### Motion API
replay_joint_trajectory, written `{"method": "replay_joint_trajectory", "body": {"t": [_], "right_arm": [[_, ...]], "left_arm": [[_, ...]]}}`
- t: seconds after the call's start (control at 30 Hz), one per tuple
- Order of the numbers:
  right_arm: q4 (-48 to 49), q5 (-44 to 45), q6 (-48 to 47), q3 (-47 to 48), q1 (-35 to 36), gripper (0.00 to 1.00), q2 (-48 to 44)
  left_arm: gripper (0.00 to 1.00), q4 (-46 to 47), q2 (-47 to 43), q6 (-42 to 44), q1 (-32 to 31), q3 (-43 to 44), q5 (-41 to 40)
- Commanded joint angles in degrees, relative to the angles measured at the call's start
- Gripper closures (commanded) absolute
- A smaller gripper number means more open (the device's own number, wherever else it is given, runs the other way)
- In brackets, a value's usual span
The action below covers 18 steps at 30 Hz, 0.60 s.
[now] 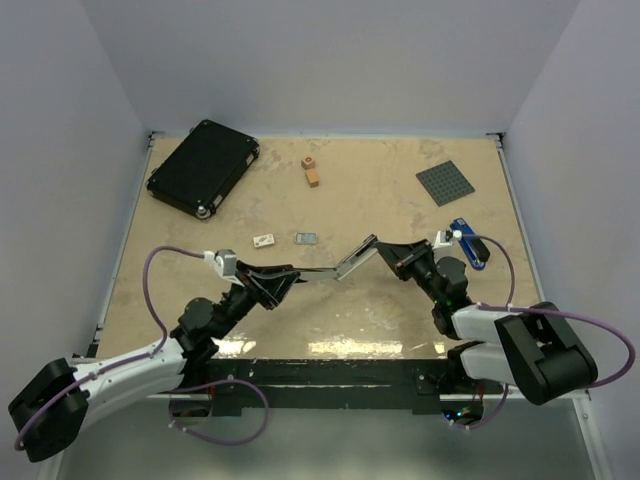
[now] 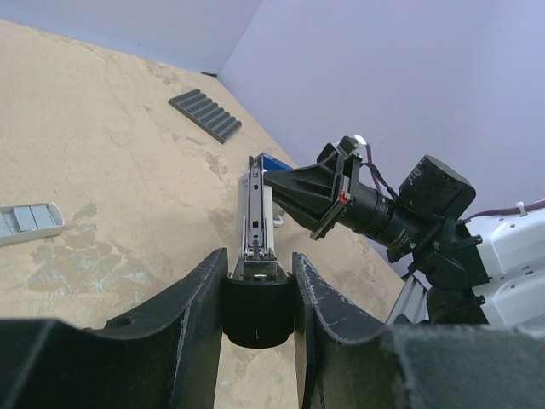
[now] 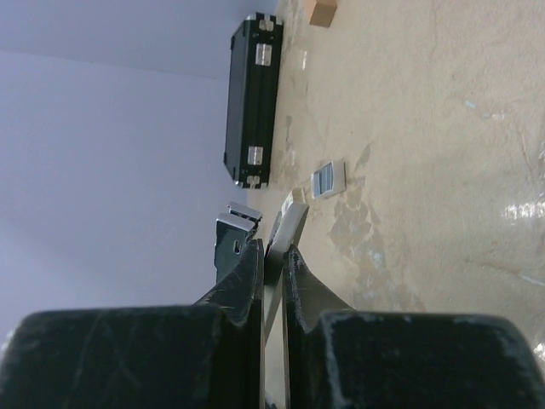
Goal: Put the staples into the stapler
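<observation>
A: Step in hand?
B: Both tools hold the stapler [image 1: 350, 262] open, mid-frame. The left tool [image 1: 290, 276] is clamped on its black end and the right tool [image 1: 380, 247] pinches the silver arm.
A: And the staples [image 1: 306, 238]?
B: In a small tray on the worktop [image 1: 400, 310], just above. Next, likely: one tool lets go and regrips the stapler.

Stapler [image 1: 350, 262] at frame centre, between left gripper [image 1: 288, 276] and right gripper [image 1: 384, 248]
Staples [image 1: 306, 238] just above it; case [image 1: 204, 168] upper left; 2 blocks [image 1: 311, 172] top centre; plate [image 1: 447, 183] upper right.

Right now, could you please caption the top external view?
Opened stapler held between left gripper and right gripper; staples lie on the table.
</observation>
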Motion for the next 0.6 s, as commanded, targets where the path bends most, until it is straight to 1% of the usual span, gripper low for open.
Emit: {"method": "replay_joint_trajectory", "body": {"t": [0.0, 0.1, 0.17, 0.23, 0.27, 0.33, 0.37, 0.47, 0.53, 0.57], "right_arm": [[1.59, 8.94, -2.01, -2.26, -1.91, 1.00, 2.12], [0.45, 7.97, -1.13, -2.08, -1.30, 1.00, 1.95], [0.01, 7.97, 0.09, -2.61, -1.03, 1.00, 1.51], [0.27, 6.48, 0.89, -3.48, -0.42, 1.00, 0.81], [0.01, 5.86, 1.41, -3.49, -0.07, 1.00, 0.46], [-1.39, 5.86, 2.38, -3.84, 1.33, 1.00, -1.03], [-1.83, 6.03, 3.34, -4.10, 1.86, 1.00, -1.56], [-2.89, 6.65, 5.28, -5.51, 2.92, 1.00, -3.67], [-4.91, 6.74, 5.46, -5.95, 3.10, 1.00, -4.72], [-5.78, 6.91, 5.20, -6.04, 3.18, 1.00, -6.03]], "left_arm": [[1.00, 6.39, -10.76, 3.56, -1.17, -10.73, -3.81], [1.00, 4.69, -13.14, 8.21, -1.52, -7.04, -6.27], [1.00, 5.83, -11.75, 11.63, -1.61, -4.40, -7.95], [1.00, 10.13, -9.03, 13.49, -1.61, -2.39, -8.30], [1.00, 14.32, -5.53, 15.06, -1.61, -2.29, -8.22], [1.00, 18.91, -1.82, 15.52, -1.61, -0.01, -8.30], [1.00, 24.68, 1.33, 15.78, -1.70, 0.17, -8.48], [1.00, 33.22, 5.91, 16.92, -1.61, 1.40, -10.06], [1.00, 33.79, 6.98, 18.32, -1.70, 3.86, -9.54], [1.00, 32.66, 7.16, 19.90, -1.78, 4.82, -9.36]]}}
